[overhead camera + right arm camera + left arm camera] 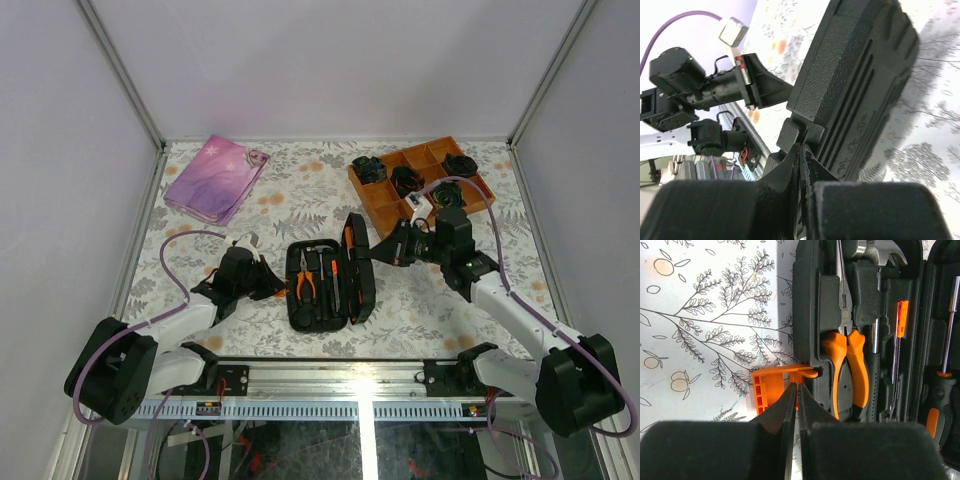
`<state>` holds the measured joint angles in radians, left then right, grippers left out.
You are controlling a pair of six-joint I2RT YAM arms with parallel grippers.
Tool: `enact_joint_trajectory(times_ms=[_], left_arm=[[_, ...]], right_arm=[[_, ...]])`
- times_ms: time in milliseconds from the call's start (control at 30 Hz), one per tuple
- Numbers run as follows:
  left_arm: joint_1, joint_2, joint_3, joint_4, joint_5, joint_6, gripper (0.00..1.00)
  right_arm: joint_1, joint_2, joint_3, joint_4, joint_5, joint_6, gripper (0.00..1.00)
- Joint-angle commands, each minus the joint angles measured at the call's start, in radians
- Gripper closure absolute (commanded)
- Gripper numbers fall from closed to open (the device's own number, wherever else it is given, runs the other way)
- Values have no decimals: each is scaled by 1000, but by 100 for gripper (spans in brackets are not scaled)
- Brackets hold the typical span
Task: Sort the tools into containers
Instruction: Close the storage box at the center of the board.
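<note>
Left gripper: the jaws are closed together. The tips are at the orange latch on the left edge of the tool case. I cannot tell if they pinch the latch or only touch it.
Right gripper: the jaws are also closed. The tips press on a small black catch on the outer side of the lid.
Lid: black, with a grainy skin and long ribs. It stands half-raised at the right side of the case.
Tool case: a black oblong with rounded corners. It lies open in the middle of the table, between the two arms.
Tools inside: they sit in black moulded slots. The pliers have orange handles and dark jaws. A hammer with a metal head is beside them, then a thin driver with an orange part. A screwdriver with a black-and-orange handle is on the lid side.
Table: white cloth with a leaf and fruit print.
Far left: a pink pouch, well apart from the case.
Far right: an orange tray with black bundles in its compartments.
</note>
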<state>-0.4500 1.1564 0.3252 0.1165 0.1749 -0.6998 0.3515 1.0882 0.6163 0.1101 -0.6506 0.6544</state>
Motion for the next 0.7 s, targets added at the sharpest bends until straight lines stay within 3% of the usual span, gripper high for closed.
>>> enact_joint_trajectory(times_ms=[0,400,667], left_arm=[[-24,13,7,8,29,-7,99],[-25,-44,5,-37,-20,-14,99],[-24,-149,10,-142,-111,-31,99]], right_arm=[[90,62,36,13,24,34,100],[307,243,135,24,157,27,99],[391,390,264,32,152,3,89]])
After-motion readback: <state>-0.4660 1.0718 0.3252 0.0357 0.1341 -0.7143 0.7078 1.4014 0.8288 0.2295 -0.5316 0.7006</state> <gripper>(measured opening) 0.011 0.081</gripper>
